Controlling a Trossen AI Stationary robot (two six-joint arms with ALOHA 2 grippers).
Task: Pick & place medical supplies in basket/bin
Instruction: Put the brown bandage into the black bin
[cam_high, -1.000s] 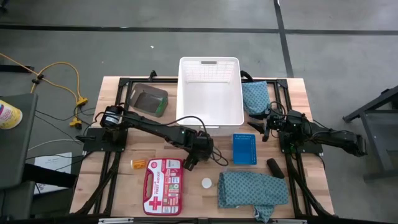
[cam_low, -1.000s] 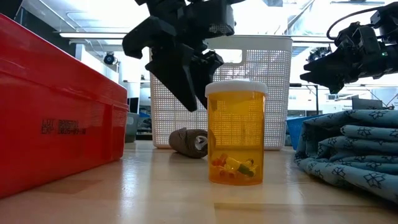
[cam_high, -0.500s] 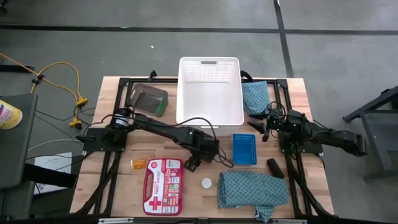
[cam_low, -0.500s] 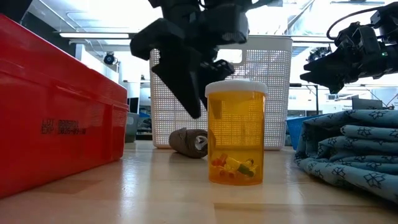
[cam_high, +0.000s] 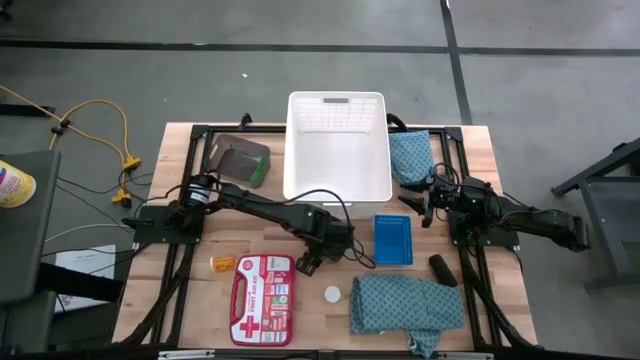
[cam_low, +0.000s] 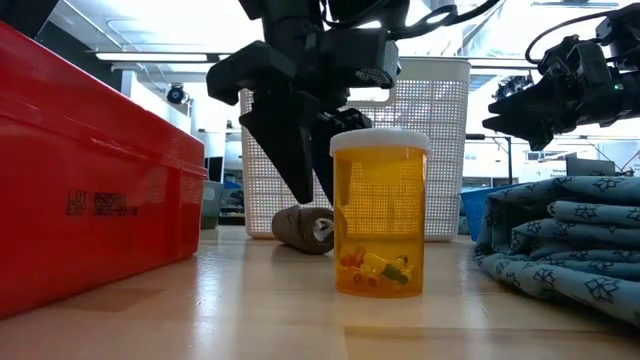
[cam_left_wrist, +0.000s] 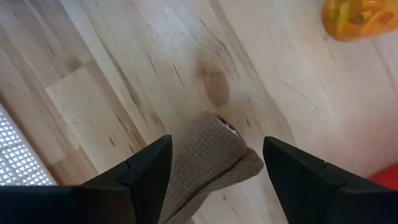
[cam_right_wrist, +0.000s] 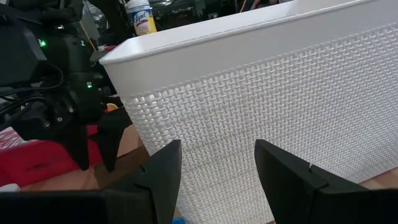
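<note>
Brown roll (cam_left_wrist: 208, 158) lies on the bare wood just off the 6 o'clock wall of the basket (cam_high: 338, 150), at the table's centre. Left gripper (cam_left_wrist: 217, 171) hangs directly above it, jaws open and straddling the roll without contact, aligned for a straight descent and grasp. Open wood surrounds the roll; the basket wall at 12 o'clock is the nearest obstruction, the orange bottle (cam_low: 380, 212) stands toward 6 o'clock. Right gripper (cam_high: 424, 204) waits at 3 o'clock of the basket, jaws open and empty, facing its latticed wall, clear of the left arm's lift path
</note>
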